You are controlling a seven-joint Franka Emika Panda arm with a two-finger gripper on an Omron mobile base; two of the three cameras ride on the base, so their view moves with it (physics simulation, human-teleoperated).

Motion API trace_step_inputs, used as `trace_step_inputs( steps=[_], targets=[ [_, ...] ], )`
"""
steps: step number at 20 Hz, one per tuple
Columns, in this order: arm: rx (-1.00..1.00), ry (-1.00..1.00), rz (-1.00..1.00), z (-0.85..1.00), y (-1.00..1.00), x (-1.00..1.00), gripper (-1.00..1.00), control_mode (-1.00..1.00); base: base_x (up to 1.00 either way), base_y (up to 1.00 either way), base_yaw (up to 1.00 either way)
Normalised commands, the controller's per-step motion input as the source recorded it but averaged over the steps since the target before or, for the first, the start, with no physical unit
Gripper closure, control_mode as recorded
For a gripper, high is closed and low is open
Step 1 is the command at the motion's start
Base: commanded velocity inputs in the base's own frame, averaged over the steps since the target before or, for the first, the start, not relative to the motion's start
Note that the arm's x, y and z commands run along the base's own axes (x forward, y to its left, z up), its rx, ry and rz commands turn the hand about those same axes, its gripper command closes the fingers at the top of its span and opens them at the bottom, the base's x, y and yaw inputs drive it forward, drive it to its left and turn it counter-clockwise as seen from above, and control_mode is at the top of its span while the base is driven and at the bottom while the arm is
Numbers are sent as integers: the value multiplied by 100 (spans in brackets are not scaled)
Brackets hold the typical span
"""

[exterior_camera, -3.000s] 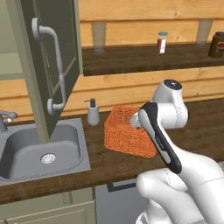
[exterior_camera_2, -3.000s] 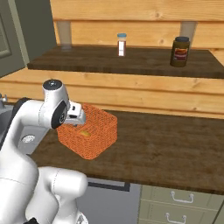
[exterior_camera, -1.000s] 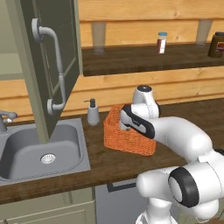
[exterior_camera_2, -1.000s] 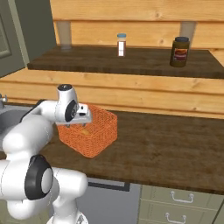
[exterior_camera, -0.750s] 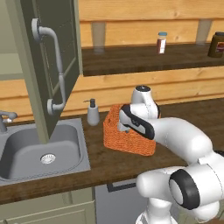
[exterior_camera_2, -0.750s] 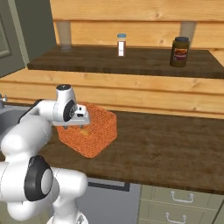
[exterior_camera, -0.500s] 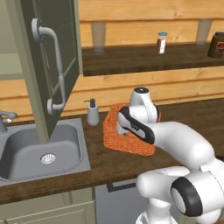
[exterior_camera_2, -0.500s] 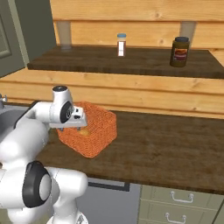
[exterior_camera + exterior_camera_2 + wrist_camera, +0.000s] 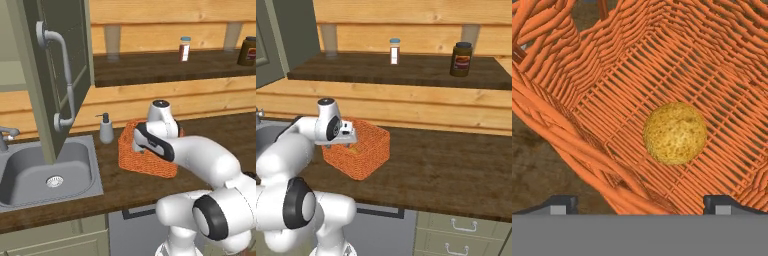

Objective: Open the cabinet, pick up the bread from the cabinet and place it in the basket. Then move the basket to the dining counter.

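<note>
On the tabletop: the orange woven basket sits on the dark wood tabletop, to the right of the grey sink in the left base view.
Bread: 1 small round golden-brown bun, the bread, lies on the woven floor of the basket, touching nothing but the mesh under it; a glimpse of it shows inside the basket in the right base view.
Hand: the hand hangs over the basket's open top, its 2 dark fingertips spread wide apart at either side of the hand view, with the bread between them and farther off, not gripped.
Hand from the right base view: the hand is at the basket's left rim, tilted down into it.
Cabinet: the olive-grey cabinet door stands swung open above the sink, its curved grey bar handle facing out.
Soap dispenser: 1 grey pump bottle stands between sink and basket, just beside the basket.
Shelf: a white shaker with a blue cap and a dark jar stand well apart on the wooden shelf above.
</note>
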Motion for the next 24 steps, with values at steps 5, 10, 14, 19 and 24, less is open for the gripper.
trace_step_inputs(
  steps=[5,10,14,19,24],
  targets=[
    [-1,9,5,-49,0,39,-100,-100,0,0,0],
    [-1,14,8,-78,0,-1,-100,-100,0,0,0],
    [0,10,6,-70,0,-26,-100,-100,0,0,0],
    [0,9,8,-56,0,-17,-100,-100,0,0,0],
    [0,13,9,-71,0,13,-100,-100,0,0,0]
  ],
)
